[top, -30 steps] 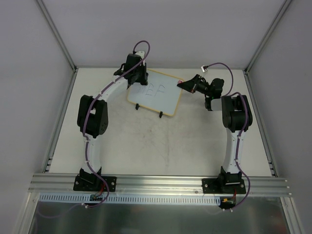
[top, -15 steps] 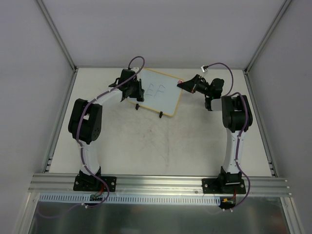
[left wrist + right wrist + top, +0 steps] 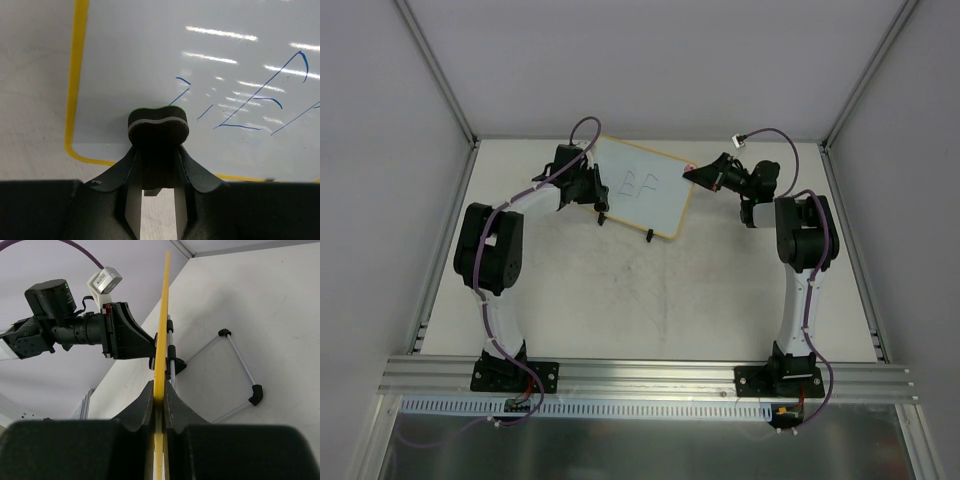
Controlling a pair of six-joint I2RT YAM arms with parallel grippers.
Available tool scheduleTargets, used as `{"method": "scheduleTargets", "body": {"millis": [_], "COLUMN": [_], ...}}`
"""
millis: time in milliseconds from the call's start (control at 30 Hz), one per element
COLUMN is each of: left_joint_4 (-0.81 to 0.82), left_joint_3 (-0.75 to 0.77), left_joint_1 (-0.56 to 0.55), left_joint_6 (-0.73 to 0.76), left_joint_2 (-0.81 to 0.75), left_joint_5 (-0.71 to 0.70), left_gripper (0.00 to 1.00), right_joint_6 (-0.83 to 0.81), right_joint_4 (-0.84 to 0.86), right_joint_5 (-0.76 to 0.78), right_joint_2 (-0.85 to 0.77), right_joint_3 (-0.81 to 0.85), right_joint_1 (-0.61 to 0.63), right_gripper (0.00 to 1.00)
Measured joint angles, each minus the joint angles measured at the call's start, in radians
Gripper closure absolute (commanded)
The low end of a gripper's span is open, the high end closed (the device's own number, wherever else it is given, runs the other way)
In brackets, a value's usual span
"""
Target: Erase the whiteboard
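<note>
One off-white desk (image 3: 650,300) carries everything, with two arms bolted at its near edge, one on each side. At the far middle of the desk stands a single small rectangular whiteboard with a pale yellowish rounded frame (image 3: 642,200), leaning back on its stand.

The right hand (image 3: 159,395) is closed on the board's right edge, its fingers pinching the frame from both sides and steadying it. The left hand (image 3: 158,150) is at the board's left part, shut tight on one small dark felt eraser pad with a pale middle layer (image 3: 158,122). The pad faces the white surface near the lower left corner. I cannot tell whether it is pressing or just off it.

By my reading, the erasing is under way but far from finished. The white area left of the pad looks clean, while several thin blue pen strokes (image 3: 250,105) stand just right of it, and in the overhead view they read as a cluster of two or three characters. The middle of the board needs wiping.

Two small black feet (image 3: 603,218) show at the board's lower edge.
</note>
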Motion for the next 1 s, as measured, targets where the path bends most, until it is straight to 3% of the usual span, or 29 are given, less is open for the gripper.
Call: {"method": "scheduleTargets", "body": {"millis": [533, 833, 1000], "left_joint_4": [-0.097, -0.101, -0.049], "left_joint_3": [0.343, 0.348, 0.263], "left_joint_1": [0.046, 0.031, 0.013], "left_joint_6": [0.001, 0.005, 0.001], "left_joint_2": [0.128, 0.129, 0.109], "left_joint_5": [0.035, 0.043, 0.027], "left_gripper": [1.00, 1.00, 1.00], "right_joint_6": [-0.007, -0.010, -0.002], "right_joint_4": [0.000, -0.001, -0.014], "right_joint_5": [-0.005, -0.008, -0.002], "right_joint_2": [-0.006, -0.010, -0.010], "right_joint_3": [-0.005, -0.005, -0.005], "right_joint_1": [0.000, 0.000, -0.001], "right_gripper": [1.00, 1.00, 1.00]}}
